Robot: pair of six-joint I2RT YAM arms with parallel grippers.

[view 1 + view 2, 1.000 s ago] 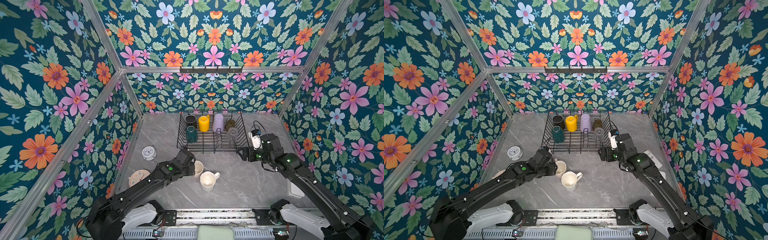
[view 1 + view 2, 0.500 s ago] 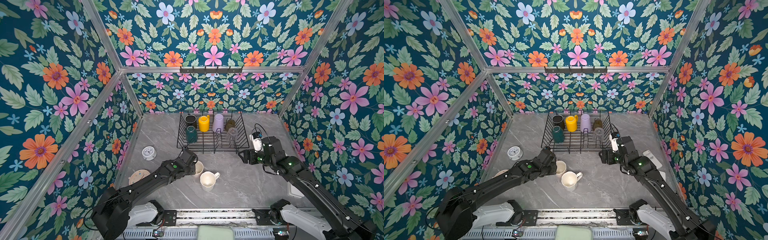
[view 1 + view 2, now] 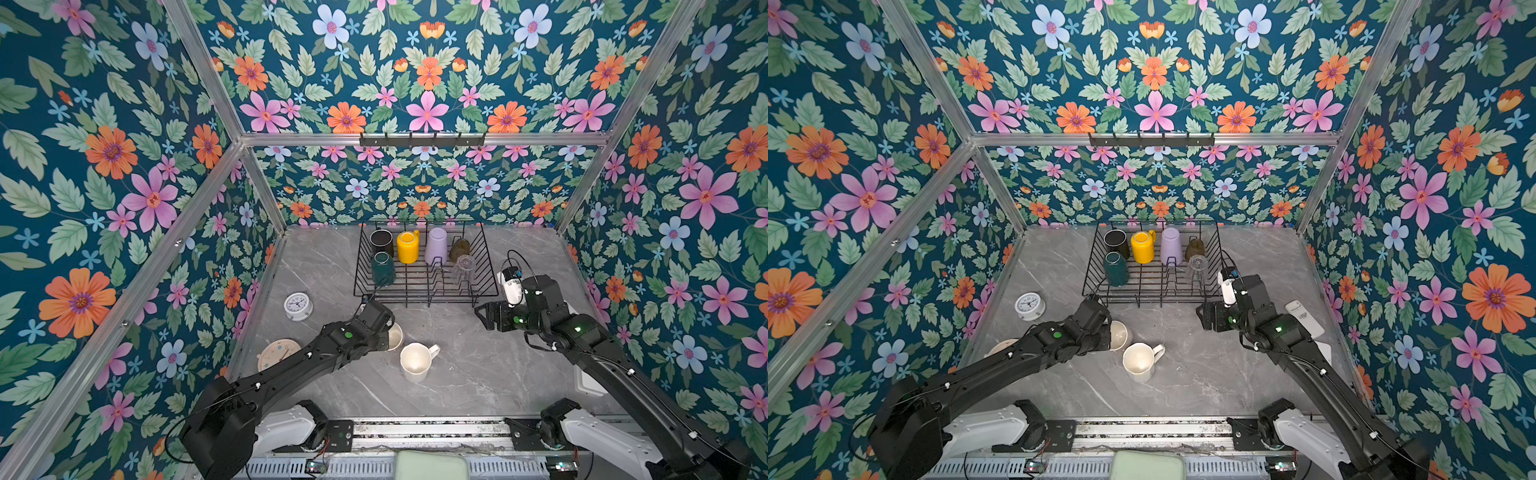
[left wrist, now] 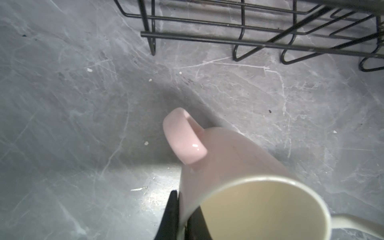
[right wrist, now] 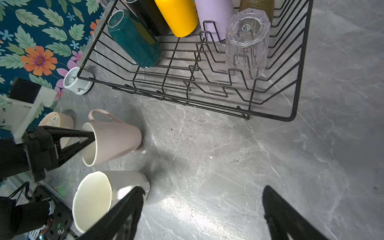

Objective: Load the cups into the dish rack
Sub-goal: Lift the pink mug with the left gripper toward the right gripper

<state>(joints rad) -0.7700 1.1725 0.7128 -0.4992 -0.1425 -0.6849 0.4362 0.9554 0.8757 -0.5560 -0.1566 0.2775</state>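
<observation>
The left pincer (image 5: 92,138) pinches the pale pink mug (image 3: 396,336) by its rim, one finger inside, probably for lifting, mid-frame in both top views just below the dish rack (image 3: 415,282) on the desk (image 3: 478,374); the right pincer (image 5: 203,188) is spread, empty.

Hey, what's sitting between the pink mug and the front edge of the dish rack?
Nothing stands there: the left wrist view shows only bare grey tabletop with a few pale crumbs between the pink mug and the dish rack.
</observation>
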